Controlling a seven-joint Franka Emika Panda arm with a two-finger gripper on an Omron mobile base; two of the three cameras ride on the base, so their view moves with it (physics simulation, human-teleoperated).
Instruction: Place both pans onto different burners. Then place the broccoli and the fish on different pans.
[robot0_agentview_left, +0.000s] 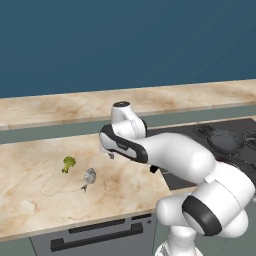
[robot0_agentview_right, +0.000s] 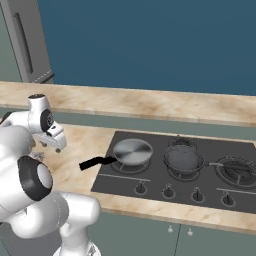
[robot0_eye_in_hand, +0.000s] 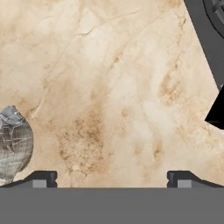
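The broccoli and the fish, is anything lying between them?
No. In the left base view only bare marble counter lies between the broccoli and the fish.

Dark blue wall (robot0_agentview_left: 125, 40), beige marble counter (robot0_agentview_left: 40, 190), grey fridge (robot0_agentview_right: 27, 42)

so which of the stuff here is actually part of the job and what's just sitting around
Part of the job:
- broccoli on the counter
- fish beside it
- silver pan on a burner, black handle over the counter
- darker pan on the next burner
- bare burner
- open gripper over the counter

Just there:
- cooktop knobs
- fridge
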